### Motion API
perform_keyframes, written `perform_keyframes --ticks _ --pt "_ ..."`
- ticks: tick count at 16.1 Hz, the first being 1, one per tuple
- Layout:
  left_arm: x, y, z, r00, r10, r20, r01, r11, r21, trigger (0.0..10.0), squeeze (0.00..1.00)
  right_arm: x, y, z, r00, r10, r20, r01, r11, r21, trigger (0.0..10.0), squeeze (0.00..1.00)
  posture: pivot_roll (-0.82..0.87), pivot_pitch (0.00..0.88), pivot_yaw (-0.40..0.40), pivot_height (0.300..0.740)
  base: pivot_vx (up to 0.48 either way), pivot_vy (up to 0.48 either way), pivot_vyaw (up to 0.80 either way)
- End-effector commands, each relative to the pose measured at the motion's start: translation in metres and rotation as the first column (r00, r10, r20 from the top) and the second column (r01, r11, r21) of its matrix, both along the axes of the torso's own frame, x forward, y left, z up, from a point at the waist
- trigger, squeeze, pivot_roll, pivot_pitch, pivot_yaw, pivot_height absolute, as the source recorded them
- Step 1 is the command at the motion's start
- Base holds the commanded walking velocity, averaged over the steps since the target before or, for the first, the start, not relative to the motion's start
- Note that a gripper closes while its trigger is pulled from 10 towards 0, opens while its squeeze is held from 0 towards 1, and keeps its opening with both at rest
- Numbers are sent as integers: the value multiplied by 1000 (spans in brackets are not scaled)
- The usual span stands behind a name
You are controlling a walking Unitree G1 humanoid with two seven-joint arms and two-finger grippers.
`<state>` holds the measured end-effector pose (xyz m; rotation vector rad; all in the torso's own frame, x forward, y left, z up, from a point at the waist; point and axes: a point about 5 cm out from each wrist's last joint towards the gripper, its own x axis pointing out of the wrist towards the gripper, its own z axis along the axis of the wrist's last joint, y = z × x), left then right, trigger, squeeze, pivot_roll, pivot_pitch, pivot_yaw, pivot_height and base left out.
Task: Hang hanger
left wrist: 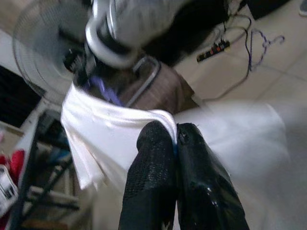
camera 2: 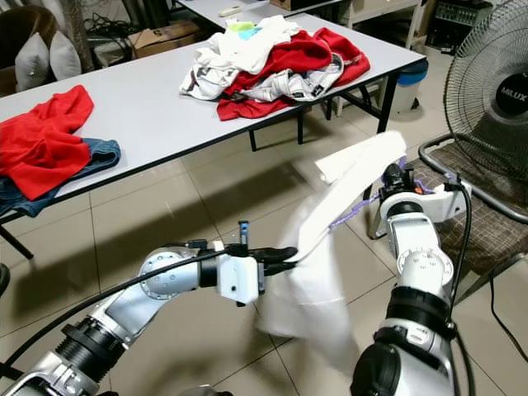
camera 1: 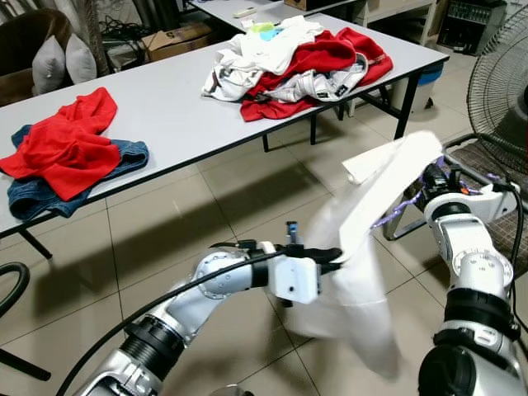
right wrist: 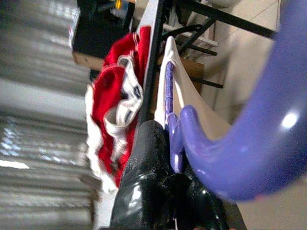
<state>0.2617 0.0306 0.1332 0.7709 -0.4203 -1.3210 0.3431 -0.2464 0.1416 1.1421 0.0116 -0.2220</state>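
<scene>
The left gripper is pinching a fold of the white garment, fingers pressed together on the cloth, out over the tiled floor. The garment is stretching up and away from that pinch toward the right gripper, with most of it sagging below and beyond the left fingertips. The right gripper is clamping its fingers on the purple hanger, close against the neck below the hook; a thin purple arm is peeking out under the cloth just beside it.

The risk, as it looks: the cloth is hanging blurred and loose, so a pull from the left pinch could be dragging it off the hanger's shoulder. No rail is in sight either, so the hook has nowhere obvious to go.

The head views are giving the whole spread: the table far ahead of both grippers, the fan behind the right one. The right wrist view is showing the hook curving close to the lens, and the left wrist view the exact pinch on the fabric.
</scene>
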Motion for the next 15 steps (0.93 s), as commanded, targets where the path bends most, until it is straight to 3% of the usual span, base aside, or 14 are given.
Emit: perform_keyframes --ticks 1,4,7,8,9,10,11,12,13,14,15 --pt "-3 -6 13 999 -31 11 31 998 -52 10000 0 5 6 9 1000 17 0 -17 998 -57 10000 0 -50 0 82 740 0 0 0" --pt "-7 -28 46 997 -72 -39 60 971 -233 10000 0 6 36 1 988 143 -58 -148 983 -112 10000 0 -48 0 81 740 0 0 0" --pt "-7 -32 51 991 -75 -110 43 962 -271 10000 0 0 46 -6 981 179 -76 -187 977 -106 10000 0 -47 0 86 740 0 0 0" --pt "-8 -30 40 989 -64 -130 39 981 -188 10000 0 -3 43 -6 986 156 -57 -159 986 -47 10000 0 -46 0 88 740 0 0 0" --pt "-7 -24 22 992 -23 -126 17 998 -55 10000 0 -5 39 -2 991 135 -27 -134 991 17 10000 0 -48 0 91 740 0 0 0" --pt "-4 -18 8 995 21 -93 -17 999 45 10000 0 -6 39 4 992 129 1 -129 991 46 10000 0 -51 0 93 740 0 0 0" --pt "-2 -15 2 996 41 -79 -35 996 88 10000 0 -6 40 10 990 137 20 -138 989 53 10000 0 -53 0 93 740 0 0 0" --pt "-1 -18 4 988 65 -139 -56 996 62 10000 0 -6 45 16 985 167 37 -169 985 46 10000 0 -53 0 91 740 0 0 0" --pt "-2 -20 6 984 65 -166 -60 998 37 10000 145 -5 46 17 984 174 37 -176 983 48 10000 0 -52 0 89 740 0 0 0" --pt "-7 -26 11 973 36 -228 -40 999 -16 10000 1000 -4 48 17 983 180 32 -182 982 54 10000 0 -48 0 83 740 0 0 0" --pt "-8 -27 11 972 30 -232 -37 999 -25 10000 1000 -4 49 17 983 180 31 -182 982 55 10000 0 -48 0 83 740 0 0 0"
